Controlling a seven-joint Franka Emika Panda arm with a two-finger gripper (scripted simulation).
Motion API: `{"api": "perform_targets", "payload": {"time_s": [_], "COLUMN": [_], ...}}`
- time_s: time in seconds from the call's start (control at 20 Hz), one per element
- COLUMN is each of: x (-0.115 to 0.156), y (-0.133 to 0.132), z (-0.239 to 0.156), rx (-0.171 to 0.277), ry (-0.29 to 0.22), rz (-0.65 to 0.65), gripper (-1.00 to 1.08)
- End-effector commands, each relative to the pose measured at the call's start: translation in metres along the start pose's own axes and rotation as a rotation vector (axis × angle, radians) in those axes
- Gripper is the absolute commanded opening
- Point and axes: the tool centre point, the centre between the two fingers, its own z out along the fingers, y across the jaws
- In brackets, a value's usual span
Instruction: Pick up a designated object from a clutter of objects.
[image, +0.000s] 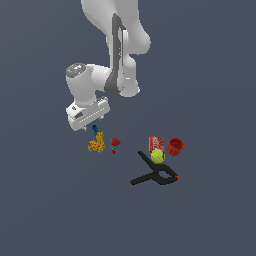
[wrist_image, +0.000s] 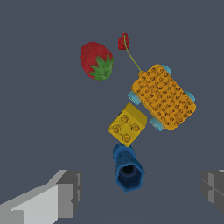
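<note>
Dark grey counter (image: 45, 210) carries the clutter; the pincer (wrist_image: 140, 192) hangs wide open over the small blue piece (wrist_image: 128, 169), beside the yellow block (wrist_image: 127, 124)

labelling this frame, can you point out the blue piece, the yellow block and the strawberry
blue piece (wrist_image: 128, 172): wrist view, on its hexagonal end around the dark hole.
yellow block (wrist_image: 127, 124): wrist view, on its studded top face.
strawberry (wrist_image: 94, 58): wrist view, on its red body above the green leaves.
</note>
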Motion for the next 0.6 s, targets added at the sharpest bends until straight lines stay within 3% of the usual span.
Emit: {"api": "perform_targets", "payload": {"time_s": [0.0,0.55], "x": [-0.0064,-0.0130], "y": [-0.0016,-0.0034], "z": [0.0044,0.0109], "rx": [-0.001,0.000], "ry": [-0.002,-0.005], "rz": [-0.019,-0.036], "gripper": [1.00,1.00]}}
